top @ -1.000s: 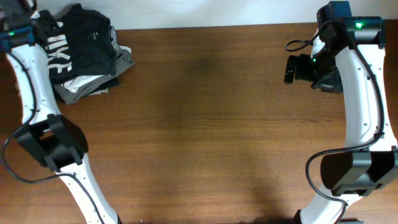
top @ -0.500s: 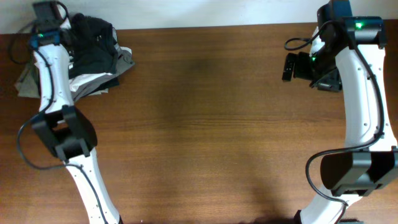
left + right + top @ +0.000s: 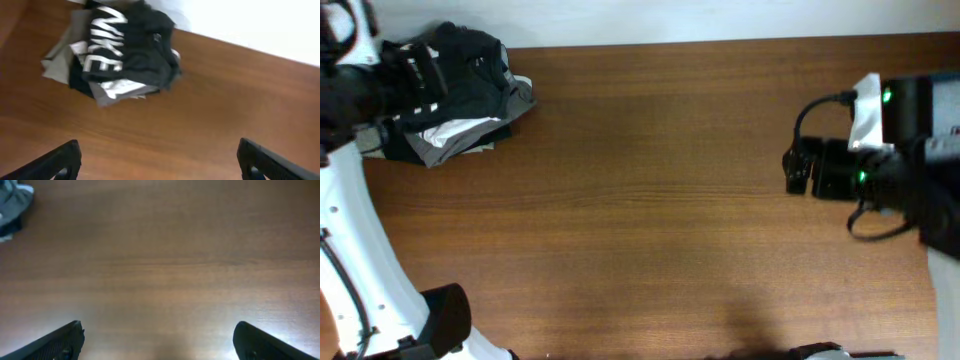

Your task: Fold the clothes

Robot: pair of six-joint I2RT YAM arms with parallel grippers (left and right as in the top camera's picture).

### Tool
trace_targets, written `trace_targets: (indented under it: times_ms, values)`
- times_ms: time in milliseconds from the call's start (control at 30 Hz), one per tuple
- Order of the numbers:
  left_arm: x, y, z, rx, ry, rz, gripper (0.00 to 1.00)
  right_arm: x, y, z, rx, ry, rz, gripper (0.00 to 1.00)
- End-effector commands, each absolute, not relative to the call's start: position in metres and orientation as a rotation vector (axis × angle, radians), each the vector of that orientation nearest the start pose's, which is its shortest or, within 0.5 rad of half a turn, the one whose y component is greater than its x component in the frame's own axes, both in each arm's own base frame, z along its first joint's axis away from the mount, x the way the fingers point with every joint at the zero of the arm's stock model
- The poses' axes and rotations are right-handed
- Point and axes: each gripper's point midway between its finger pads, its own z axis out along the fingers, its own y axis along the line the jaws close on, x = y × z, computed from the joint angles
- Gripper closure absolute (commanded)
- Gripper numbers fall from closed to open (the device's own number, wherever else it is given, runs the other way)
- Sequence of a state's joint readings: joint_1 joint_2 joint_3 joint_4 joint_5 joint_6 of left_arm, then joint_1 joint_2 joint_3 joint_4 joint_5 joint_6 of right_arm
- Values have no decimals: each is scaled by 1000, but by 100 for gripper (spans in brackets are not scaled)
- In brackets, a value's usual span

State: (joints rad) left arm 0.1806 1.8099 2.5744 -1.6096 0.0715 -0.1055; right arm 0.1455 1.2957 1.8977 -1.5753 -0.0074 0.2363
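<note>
Overhead: one clothes pile (image 3: 470, 95) at far-left corner of table (image 3: 640, 200). Left arm (image 3: 340, 220) reaches beside it, right arm (image 3: 920, 190) sits at the right edge.
Left wrist: left gripper (image 3: 159, 147) spread wide, empty, pile ahead.
Right wrist: right gripper (image 3: 157, 327) spread wide, empty, over table.

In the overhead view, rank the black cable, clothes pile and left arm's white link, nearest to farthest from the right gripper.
From the right gripper:
1. black cable, just beside it.
2. clothes pile, far-left corner.
3. left arm's white link, left edge.

Brown wooden table (image 3: 650, 190), white wall (image 3: 260, 25)
</note>
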Motion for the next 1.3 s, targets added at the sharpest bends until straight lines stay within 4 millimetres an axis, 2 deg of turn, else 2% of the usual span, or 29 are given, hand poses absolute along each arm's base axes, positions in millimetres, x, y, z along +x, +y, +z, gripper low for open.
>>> trace_targets:
  times_ms: [0, 67, 133, 200, 267, 333, 433, 567, 667, 767, 867, 967, 1000, 1033, 1200, 1267]
  values:
    - [331, 15, 446, -182, 2270, -67, 1, 220, 26, 346, 143, 2429, 113, 1]
    - [310, -18, 445, -68, 2271, -118, 1, 215, 26, 323, 140, 2342, 140, 1]
    - [302, -42, 426, -1, 2295, -157, 1, 219, 27, 301, 153, 2281, 161, 1]
    - [294, -50, 380, -62, 2253, -83, 1, 228, 28, 282, 156, 2198, 182, 1]
    - [284, -63, 352, -30, 2150, -136, 1, 234, 29, 284, 154, 2157, 190, 1]
    - [268, -64, 333, -20, 2045, -186, 1, 240, 30, 289, 153, 2130, 195, 1]
    - [245, -55, 304, -28, 1982, -205, 1, 244, 31, 290, 153, 2127, 196, 1]
    - [238, -49, 275, -34, 2021, -174, 1, 260, 18, 287, 204, 2123, 99, 1]
    - [239, -49, 273, -33, 2029, -170, 1, 276, 18, 273, 213, 2170, 68, 1]
    - [238, -49, 271, -32, 2039, -167, 1, 294, 21, 268, 213, 2175, 67, 1]
    - [235, -48, 265, -28, 2068, -157, 1, 307, 24, 286, 211, 2091, 97, 1]
    - [233, -47, 260, -25, 2087, -150, 1, 303, 40, 314, 152, 1997, 219, 1]
    - [231, -46, 257, -23, 2102, -145, 1, 294, 55, 327, 90, 1957, 319, 1]
    - [230, -46, 256, -22, 2109, -142, 1, 290, 58, 330, 72, 1949, 345, 1]
    - [229, -46, 254, -21, 2117, -139, 1, 285, 46, 342, 103, 1897, 280, 1]
    - [229, -46, 254, -21, 2117, -139, 1, 285, 39, 344, 69, 1889, 202, 1]
